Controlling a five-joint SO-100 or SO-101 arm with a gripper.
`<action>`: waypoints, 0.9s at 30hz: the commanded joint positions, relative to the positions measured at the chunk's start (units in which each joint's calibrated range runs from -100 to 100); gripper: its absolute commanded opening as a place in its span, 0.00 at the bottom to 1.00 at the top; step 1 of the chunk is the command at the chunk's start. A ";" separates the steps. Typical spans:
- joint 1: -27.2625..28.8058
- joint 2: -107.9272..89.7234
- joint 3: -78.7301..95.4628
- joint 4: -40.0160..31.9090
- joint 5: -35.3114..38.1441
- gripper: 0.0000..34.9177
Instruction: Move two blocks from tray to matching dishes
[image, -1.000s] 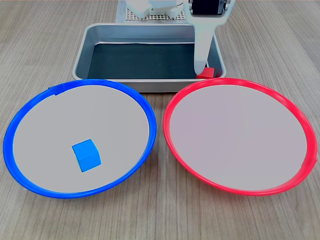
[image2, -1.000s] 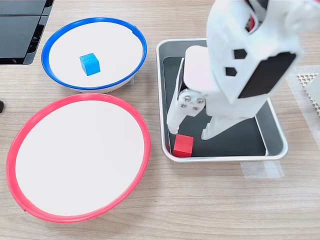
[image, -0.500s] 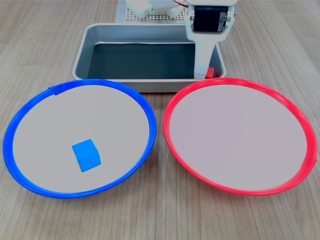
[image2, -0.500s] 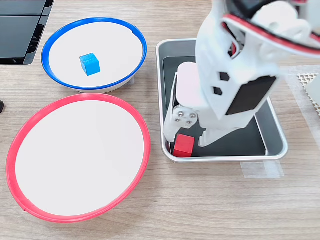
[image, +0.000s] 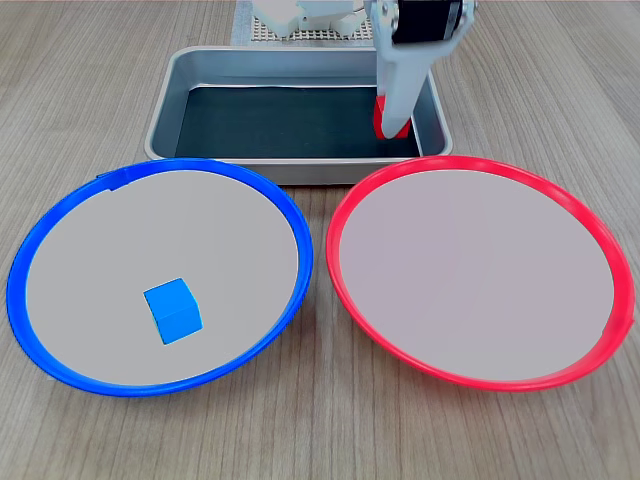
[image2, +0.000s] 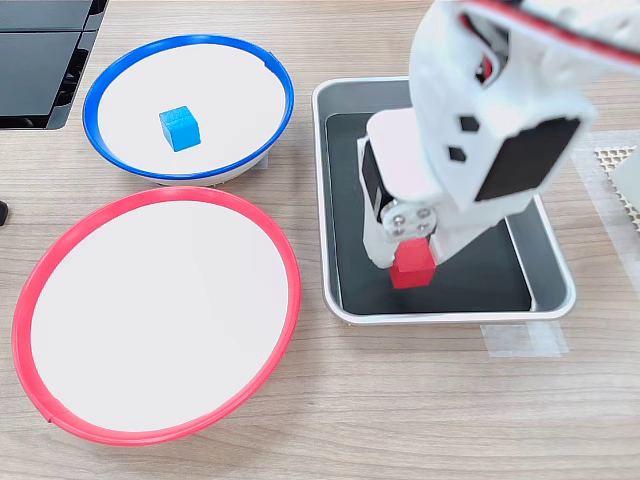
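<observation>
White gripper (image2: 408, 252) clamps a red block (image2: 412, 268) over the tray (image2: 440, 313); blue block (image2: 180, 128) sits in the blue-rimmed dish (image2: 110, 160).

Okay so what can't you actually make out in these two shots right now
- Red block: in the first exterior view the hand covers most of it.
- Whether the red block is off the tray floor: neither view settles it.
- Tray's far wall: in the second exterior view the arm covers it.
- Arm base: cut off by the top edge in the first exterior view, by the right edge in the second.
- Dark items at the second exterior view's top left: cropped, unidentifiable.

White arm bent down, end effector (image2: 408, 262) clamped (mostly hidden)
</observation>
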 joint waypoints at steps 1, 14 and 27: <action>3.88 -6.87 -11.69 7.45 4.40 0.00; -1.76 18.63 -29.72 -24.83 6.30 0.07; 4.07 -12.84 4.88 -43.40 8.35 0.01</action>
